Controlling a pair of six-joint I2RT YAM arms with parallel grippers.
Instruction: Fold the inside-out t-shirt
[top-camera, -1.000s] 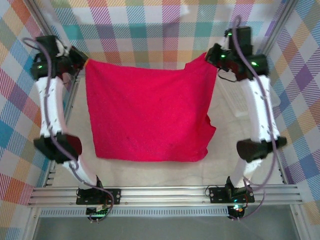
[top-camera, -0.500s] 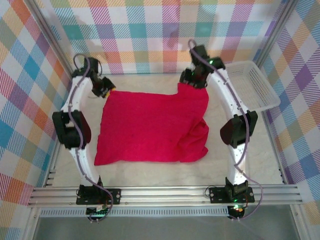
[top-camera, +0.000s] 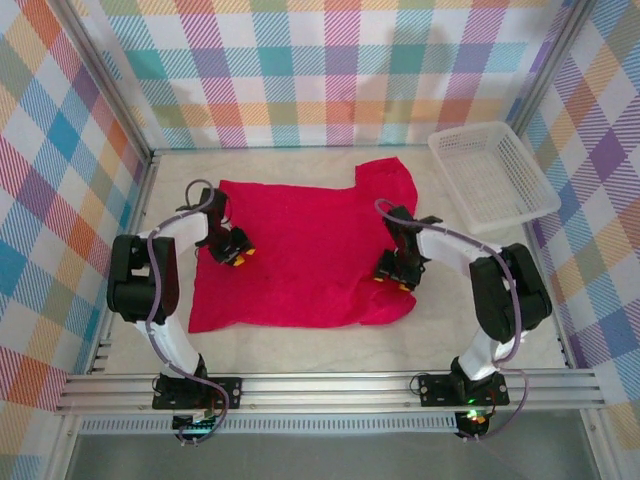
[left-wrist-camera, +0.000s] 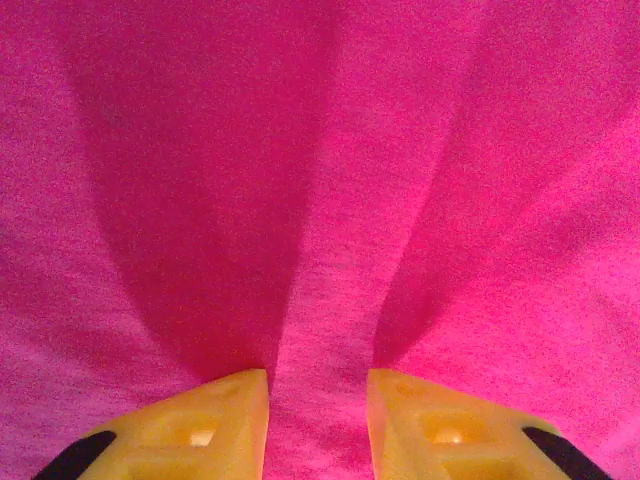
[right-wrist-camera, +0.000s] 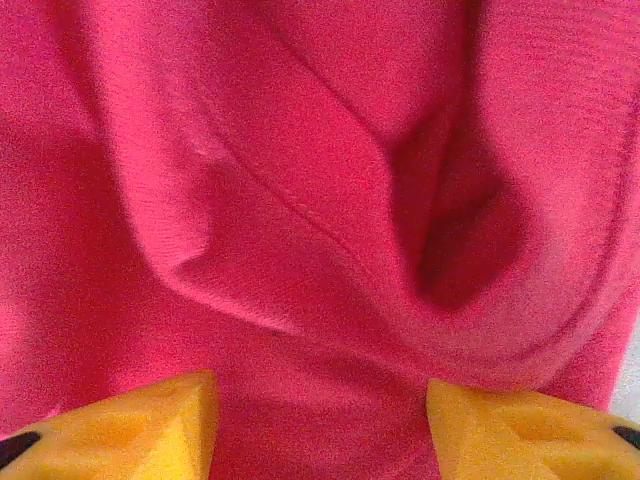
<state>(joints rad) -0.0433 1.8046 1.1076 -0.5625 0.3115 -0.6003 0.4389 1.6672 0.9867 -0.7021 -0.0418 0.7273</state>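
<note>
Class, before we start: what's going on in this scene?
Two robot arms are working on a red inside-out t-shirt that lies spread mostly flat on the table, with no neat fold made yet. The left gripper is down on the shirt's left part, with a ridge of cloth between its fingers; whether it grips is unclear. The right gripper stands open over the rumpled right side. A white mesh basket sits far right, apart from the shirt.

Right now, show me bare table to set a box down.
Widest: the near strip of table between the t-shirt and the front rail. Smaller: the far strip behind the t-shirt, and the gap between it and the white basket. Crowded: the middle, where the left claw and right claw hang over the cloth.
</note>
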